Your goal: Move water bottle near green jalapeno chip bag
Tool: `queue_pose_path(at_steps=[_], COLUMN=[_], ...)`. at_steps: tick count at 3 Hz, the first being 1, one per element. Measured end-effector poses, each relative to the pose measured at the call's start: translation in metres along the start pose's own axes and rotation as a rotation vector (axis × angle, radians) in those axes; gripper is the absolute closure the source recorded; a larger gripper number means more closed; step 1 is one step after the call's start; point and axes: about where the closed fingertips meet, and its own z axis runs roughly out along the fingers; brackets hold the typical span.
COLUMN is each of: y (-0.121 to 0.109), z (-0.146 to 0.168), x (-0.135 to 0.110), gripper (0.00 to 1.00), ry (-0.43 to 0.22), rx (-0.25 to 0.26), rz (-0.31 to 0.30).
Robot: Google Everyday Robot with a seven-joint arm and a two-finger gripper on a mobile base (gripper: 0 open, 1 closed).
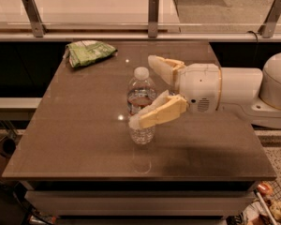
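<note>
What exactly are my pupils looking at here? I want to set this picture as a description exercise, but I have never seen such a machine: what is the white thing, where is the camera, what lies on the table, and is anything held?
The white machine on the right is a robot arm. It ends in a pincer with two tan fingers. There is only one view, from a camera looking down on a brown table from above its near side. Two things are on the table. A clear water bottle with a white cap stands upright near the middle. A crumpled green chip bag lies at the far left corner, well apart from the bottle. The pincer is open, with one finger behind the bottle and one in front of it. Nothing is held yet.
</note>
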Motion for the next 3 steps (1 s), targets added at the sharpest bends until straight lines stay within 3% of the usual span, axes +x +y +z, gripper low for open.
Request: queue_pose_path(at_steps=[3], y=[0.016], z=[0.016], x=[0.018], gripper=[0.00], ry=[-0.024], rx=[0.007], rz=[0.040])
